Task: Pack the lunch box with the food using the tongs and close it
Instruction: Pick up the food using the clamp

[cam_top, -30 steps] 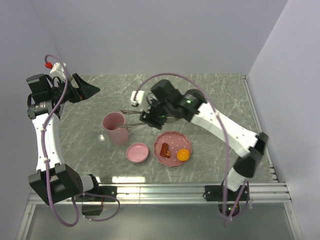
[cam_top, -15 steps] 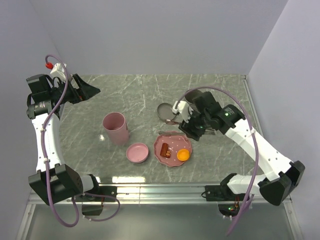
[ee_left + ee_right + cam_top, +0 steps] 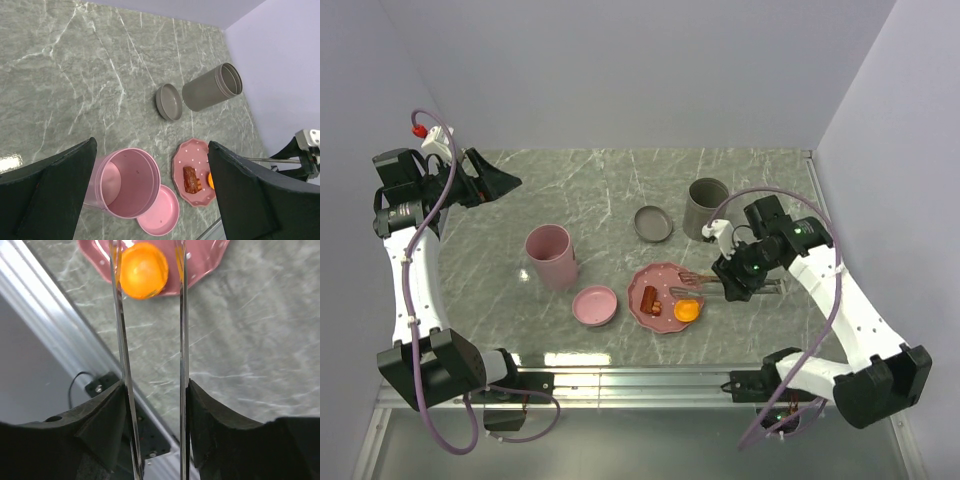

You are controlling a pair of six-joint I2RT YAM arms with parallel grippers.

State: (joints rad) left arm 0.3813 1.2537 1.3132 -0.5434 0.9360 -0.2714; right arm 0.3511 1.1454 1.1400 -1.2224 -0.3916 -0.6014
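right gripper (image 3: 155, 410) clamps 1 tongs (image 3: 122, 365), arms astride 1 orange slice (image 3: 143, 270) on 1 pink plate (image 3: 642, 280) by table's near edge | sausage bits (image 3: 650, 297) alongside, count unclear | left gripper (image 3: 495, 183) spread wide, empty, far-left corner | 2 canisters: pink canister (image 3: 549, 255), grey canister (image 3: 705, 207) | 2 lids: pink lid (image 3: 594, 305), grey lid (image 3: 653, 223)

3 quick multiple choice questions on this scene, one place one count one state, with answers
1. Where is the orange slice? A on the pink plate; B in a blue bowl; C on a wooden tray.
2. How many tall containers are there? A one; B two; C four.
3. What are the right gripper's jaws doing? A open, empty; B shut on the tongs; C shut on a spoon.
Answers: 1 A, it rests on the plate; 2 B, one pink container, one grey container; 3 B, the tongs' arms sit between the jaws.
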